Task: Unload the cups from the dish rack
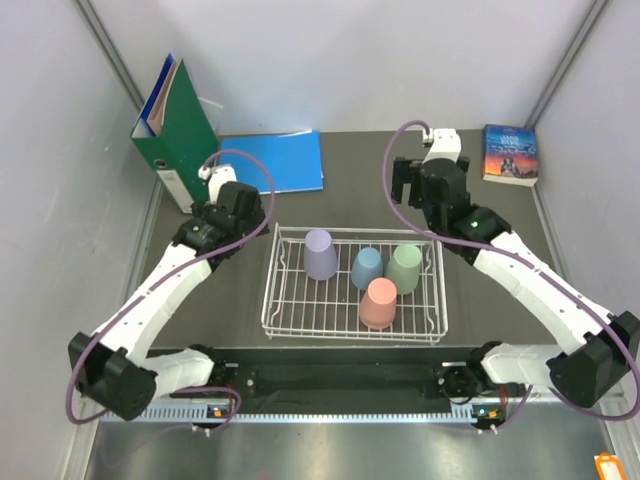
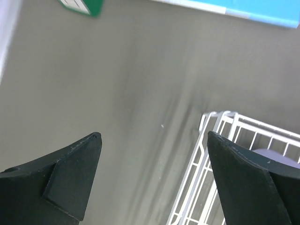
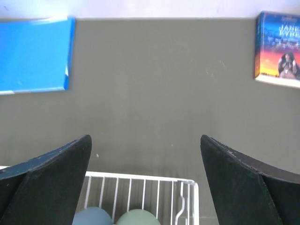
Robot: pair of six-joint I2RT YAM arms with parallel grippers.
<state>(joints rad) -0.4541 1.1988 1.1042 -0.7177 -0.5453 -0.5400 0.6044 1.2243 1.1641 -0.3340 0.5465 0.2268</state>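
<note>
The white wire-grid rectangular dish rack (image 1: 268, 290) with low raised sides sits on the dark grey surface (image 1: 360, 185), near its front edge and between the two arms. All four small matte plastic tapered cups are inside it, standing with closed ends up: the lavender cup (image 1: 320, 254) in the far left part, the dusty blue cup (image 1: 367, 267) and the sage green cup (image 1: 405, 268) side by side to its right, and the salmon pink cup (image 1: 378, 303) just in front of those two, touching or nearly touching them. The left hand (image 2: 153, 135) hangs over bare surface beside the rack's far left corner, its two black fingers spread wide with nothing between them; in its wrist view the rack corner lies at the lower right, under the finger on that side, with a sliver of the lavender cup behind that finger. The right hand (image 3: 146, 137) is likewise spread fully and holds nothing; it hangs above the rack's far rim, and in its wrist view the tops of the dusty blue and sage green cups show at the bottom edge between its fingers. Neither hand touches a cup or the rack. At the far left stands a green ring binder (image 1: 175, 130), a flat blue folder (image 1: 275, 160) beside it; a paperback book (image 1: 510, 153) lies far right
</note>
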